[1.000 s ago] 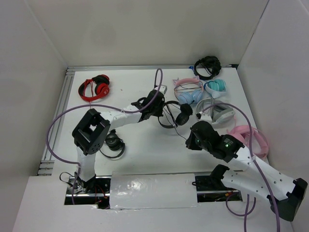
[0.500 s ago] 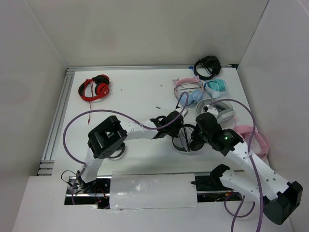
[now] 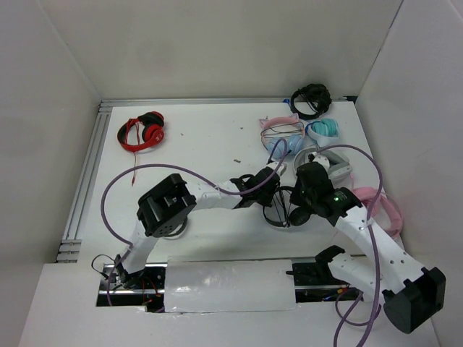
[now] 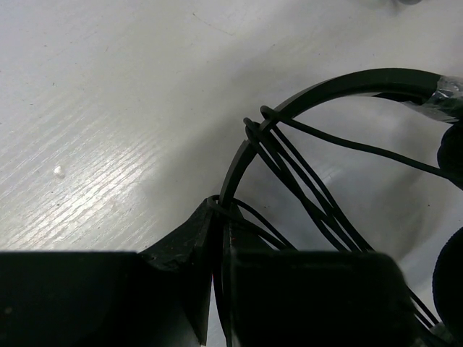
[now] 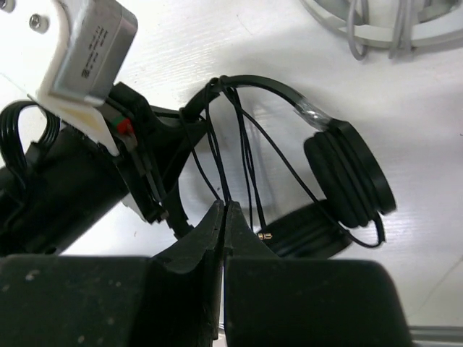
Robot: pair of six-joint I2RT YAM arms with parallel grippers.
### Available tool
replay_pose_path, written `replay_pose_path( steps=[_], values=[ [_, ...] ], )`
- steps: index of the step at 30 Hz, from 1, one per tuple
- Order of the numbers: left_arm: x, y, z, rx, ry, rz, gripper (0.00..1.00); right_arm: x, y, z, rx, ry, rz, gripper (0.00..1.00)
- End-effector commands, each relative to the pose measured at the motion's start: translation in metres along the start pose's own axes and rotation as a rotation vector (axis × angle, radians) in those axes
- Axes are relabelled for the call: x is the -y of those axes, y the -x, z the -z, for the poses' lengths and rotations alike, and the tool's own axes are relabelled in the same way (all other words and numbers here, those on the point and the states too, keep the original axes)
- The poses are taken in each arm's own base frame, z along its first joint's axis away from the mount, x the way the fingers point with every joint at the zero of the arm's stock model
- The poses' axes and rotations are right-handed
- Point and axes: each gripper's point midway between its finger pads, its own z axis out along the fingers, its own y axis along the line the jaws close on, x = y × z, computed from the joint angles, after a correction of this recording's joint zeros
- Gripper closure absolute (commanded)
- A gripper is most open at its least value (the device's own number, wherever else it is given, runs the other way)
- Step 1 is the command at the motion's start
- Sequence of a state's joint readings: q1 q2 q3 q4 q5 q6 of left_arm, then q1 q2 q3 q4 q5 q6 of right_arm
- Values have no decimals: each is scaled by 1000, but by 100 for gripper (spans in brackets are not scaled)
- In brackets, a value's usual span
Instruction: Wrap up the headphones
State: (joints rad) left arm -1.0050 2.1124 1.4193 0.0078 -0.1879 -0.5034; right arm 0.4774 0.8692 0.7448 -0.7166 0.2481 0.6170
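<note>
1. The headphones (image 3: 277, 210) lay on the white table (image 3: 202, 144), toward its near edge and right of the middle, between my two grippers.
2. Their headband (image 4: 318, 90) was a thin, smooth black arc, and the round cups (image 5: 351, 177) had soft matte pads.
3. The thin black cable (image 4: 304, 184) crossed the band in several loose strands, with its metal jack (image 5: 265, 236) beside the lower cup.
4. The band end pointed roughly toward the left edge and the cups toward the right edge, so the long axis ran about left to right.
5. My left gripper (image 4: 219, 217) was clamped on the band.
6. My right gripper (image 5: 224, 213) was pinched together on a cable strand.
7. The tabletop had a brushed, grainy sheen.
</note>
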Motion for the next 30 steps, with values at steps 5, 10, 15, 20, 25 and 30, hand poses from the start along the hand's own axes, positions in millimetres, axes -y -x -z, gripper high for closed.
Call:
replay_pose_path(
  steps=[5,10,15,20,25,30],
  values=[
    [17,22,-7,52,-7,6,95,-11,10,-30,18,46,-17,100],
    [17,18,-5,32,-11,-4,76,-6,-9,-49,-64,34,-10,100],
    [22,23,-1,57,-43,-15,65,-4,-19,-60,-106,22,-3,100],
    [19,26,4,62,-29,-12,55,4,-26,-71,-143,-11,0,100],
    [21,32,16,73,-37,-8,49,15,-32,-77,-165,-52,-26,100],
    [22,39,31,91,-49,2,42,18,-31,-80,-174,-63,-13,100]
  ],
)
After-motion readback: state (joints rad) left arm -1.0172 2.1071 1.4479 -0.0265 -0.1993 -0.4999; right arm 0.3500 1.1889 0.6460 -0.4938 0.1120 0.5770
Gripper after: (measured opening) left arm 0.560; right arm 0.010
